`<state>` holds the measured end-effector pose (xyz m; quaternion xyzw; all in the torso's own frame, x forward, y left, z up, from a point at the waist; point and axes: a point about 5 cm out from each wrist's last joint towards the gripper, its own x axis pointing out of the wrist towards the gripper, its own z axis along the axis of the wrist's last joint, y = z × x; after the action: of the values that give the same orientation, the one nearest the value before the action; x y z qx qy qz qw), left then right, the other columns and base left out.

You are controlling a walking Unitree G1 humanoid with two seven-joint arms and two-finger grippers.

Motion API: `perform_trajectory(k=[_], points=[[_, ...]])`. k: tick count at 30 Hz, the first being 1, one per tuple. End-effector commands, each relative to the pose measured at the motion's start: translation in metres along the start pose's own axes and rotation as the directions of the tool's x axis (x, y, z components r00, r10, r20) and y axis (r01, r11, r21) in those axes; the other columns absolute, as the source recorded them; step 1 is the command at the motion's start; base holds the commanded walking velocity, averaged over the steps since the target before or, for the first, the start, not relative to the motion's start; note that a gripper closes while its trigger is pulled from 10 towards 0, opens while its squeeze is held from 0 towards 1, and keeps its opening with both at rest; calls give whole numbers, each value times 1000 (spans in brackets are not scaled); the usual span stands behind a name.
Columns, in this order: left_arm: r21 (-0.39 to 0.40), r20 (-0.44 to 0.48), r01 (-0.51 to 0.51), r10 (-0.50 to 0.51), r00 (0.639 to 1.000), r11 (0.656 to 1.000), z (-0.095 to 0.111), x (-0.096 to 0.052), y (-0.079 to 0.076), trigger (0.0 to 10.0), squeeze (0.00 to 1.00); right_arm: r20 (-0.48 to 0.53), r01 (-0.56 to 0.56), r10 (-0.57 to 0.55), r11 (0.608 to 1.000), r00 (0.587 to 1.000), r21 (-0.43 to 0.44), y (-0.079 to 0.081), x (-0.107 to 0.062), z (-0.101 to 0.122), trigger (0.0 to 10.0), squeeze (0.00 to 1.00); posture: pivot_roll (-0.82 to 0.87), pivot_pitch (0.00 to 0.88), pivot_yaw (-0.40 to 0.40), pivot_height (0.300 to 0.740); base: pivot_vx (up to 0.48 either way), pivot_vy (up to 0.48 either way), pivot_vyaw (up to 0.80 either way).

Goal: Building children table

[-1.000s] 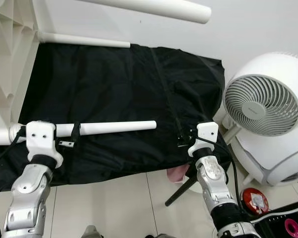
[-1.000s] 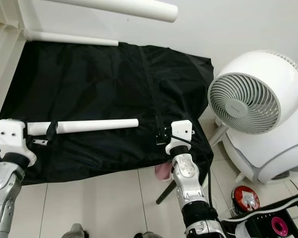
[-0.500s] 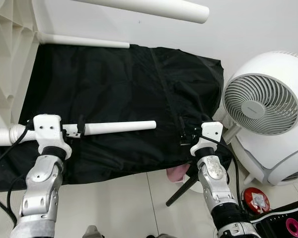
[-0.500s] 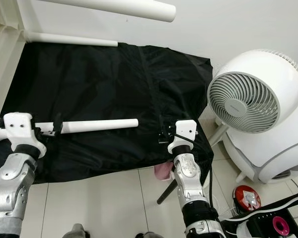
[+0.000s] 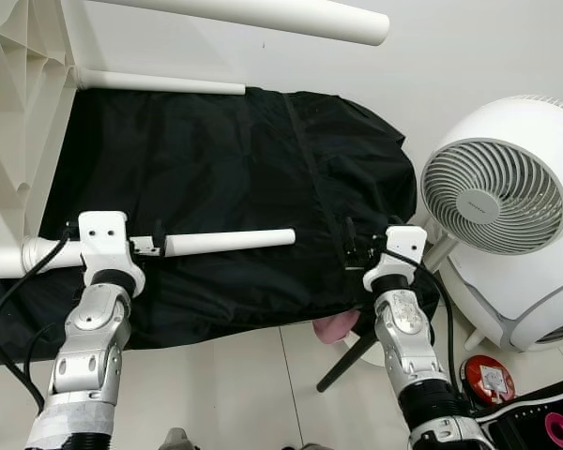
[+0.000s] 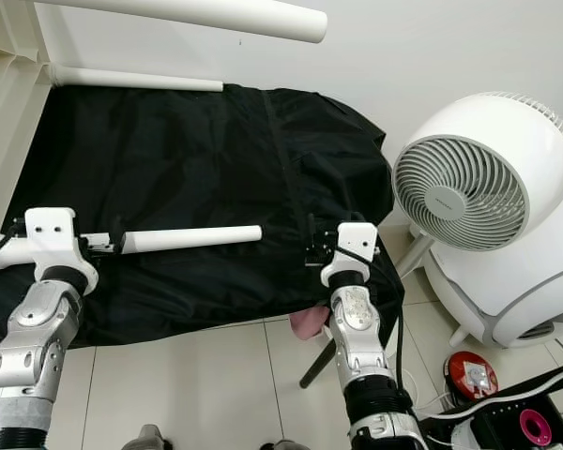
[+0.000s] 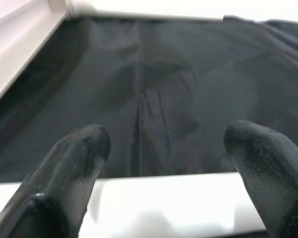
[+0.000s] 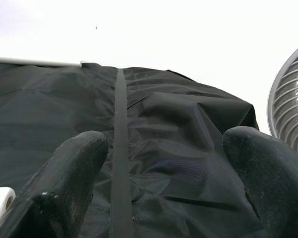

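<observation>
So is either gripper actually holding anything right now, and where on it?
The left gripper is over the white leg near its fixed end, fingers open, not clamped. The right gripper is open over the black fabric, holding nothing.

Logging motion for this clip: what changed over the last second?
The left gripper slid rightwards along the white table-leg tube, fingers over it. The right gripper edged slightly forward at the black fabric bag. The tube and white round fan stayed put.
</observation>
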<state>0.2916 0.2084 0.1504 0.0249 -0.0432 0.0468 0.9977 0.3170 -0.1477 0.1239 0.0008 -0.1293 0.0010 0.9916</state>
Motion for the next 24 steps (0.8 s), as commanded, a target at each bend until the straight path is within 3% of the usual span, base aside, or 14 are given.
perform_trajectory(k=[1,2,4,10,17,24], points=[[11,19,87,-87,996,996,-1,-3,-9,10000,0,7,6,-6,1000,1000,-17,-2,1,2,10000,0,92,7,-73,740,0,0,0],[11,19,87,-87,996,996,-1,-3,-9,10000,0,7,6,-6,1000,1000,-17,-2,1,2,10000,0,92,7,-73,740,0,0,0],[15,120,125,-126,985,992,12,-7,-14,10000,0,31,-31,32,999,999,-14,-3,2,7,10000,0,95,11,-76,740,0,0,0],[-23,133,157,-153,979,987,16,-12,-17,10000,0,47,-31,32,999,998,-4,-6,2,9,10000,0,96,15,-76,740,0,0,0],[51,153,104,-110,982,993,14,-19,-7,10000,0,70,-57,59,998,996,-23,-4,-1,13,10000,0,96,21,-80,740,0,0,0],[59,157,89,-97,983,994,12,-17,-7,10000,0,64,-88,92,994,994,-62,-1,0,13,10000,0,96,21,-83,740,0,0,0]])
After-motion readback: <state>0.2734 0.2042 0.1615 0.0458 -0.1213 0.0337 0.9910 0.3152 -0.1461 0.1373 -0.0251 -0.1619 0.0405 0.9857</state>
